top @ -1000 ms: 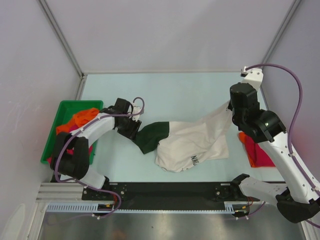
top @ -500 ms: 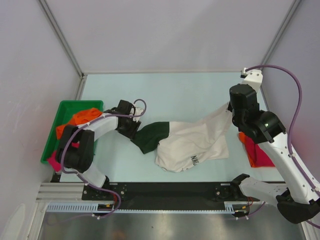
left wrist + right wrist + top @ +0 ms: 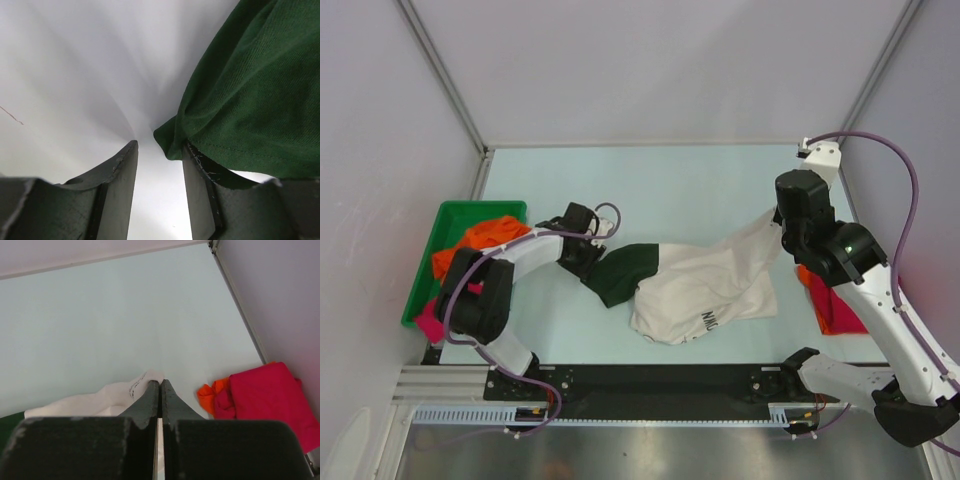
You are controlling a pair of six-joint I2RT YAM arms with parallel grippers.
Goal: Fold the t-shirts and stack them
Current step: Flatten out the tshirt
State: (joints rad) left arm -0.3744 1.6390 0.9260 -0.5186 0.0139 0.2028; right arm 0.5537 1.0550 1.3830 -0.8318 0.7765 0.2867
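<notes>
A cream t-shirt (image 3: 705, 285) with a dark green sleeve (image 3: 625, 268) lies stretched across the table's middle. My left gripper (image 3: 588, 258) is low at the sleeve's left end. In the left wrist view it (image 3: 160, 146) is open, and the sleeve's tip (image 3: 172, 142) rests against the right finger's tip. My right gripper (image 3: 782, 222) is shut on the cream shirt's right corner and holds it off the table; cream cloth (image 3: 110, 395) bunches at its closed tips (image 3: 160, 381).
A crimson tee (image 3: 840, 310) lies folded over an orange one (image 3: 210, 392) at the right edge, under the right arm. A green bin (image 3: 440, 250) at the left holds an orange tee (image 3: 480, 235) and a magenta one (image 3: 430, 322). Walls enclose the table.
The left gripper has slid a little right, up to the green sleeve's end, and its jaws have narrowed slightly. The right gripper still holds the cream corner in the same spot.
</notes>
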